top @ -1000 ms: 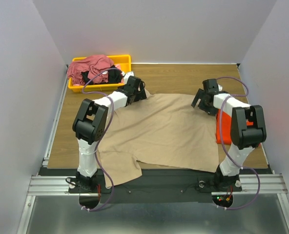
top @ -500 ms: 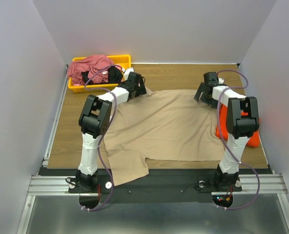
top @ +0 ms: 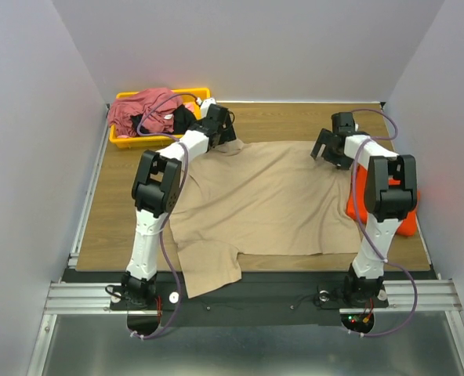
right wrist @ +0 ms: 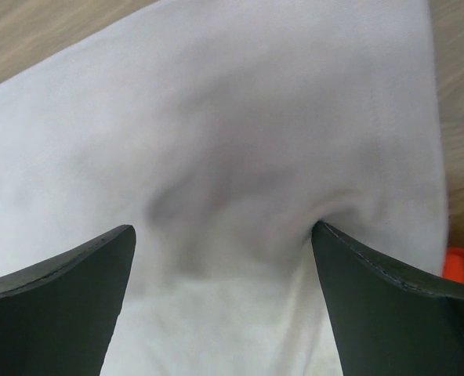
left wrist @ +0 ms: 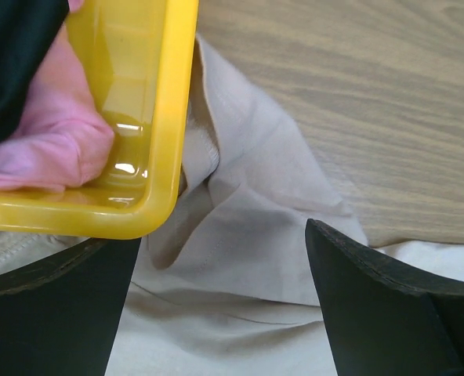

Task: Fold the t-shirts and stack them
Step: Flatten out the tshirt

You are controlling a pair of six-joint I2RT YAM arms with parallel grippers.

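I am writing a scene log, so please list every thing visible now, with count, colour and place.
soft tan cloth t-shirt: one, tan, spread over the table middle
orange-red cloth t-shirt: one, orange-red, right side, partly under the right arm
yellow plastic bin: one, yellow, far left corner
dusty rose-red cloth: one, rose-red, in the bin
black cloth: one, black, in the bin
wooden table: one, brown, under everything
left claw: one, black, open, beside the bin
right claw: one, black, open, over the tan shirt
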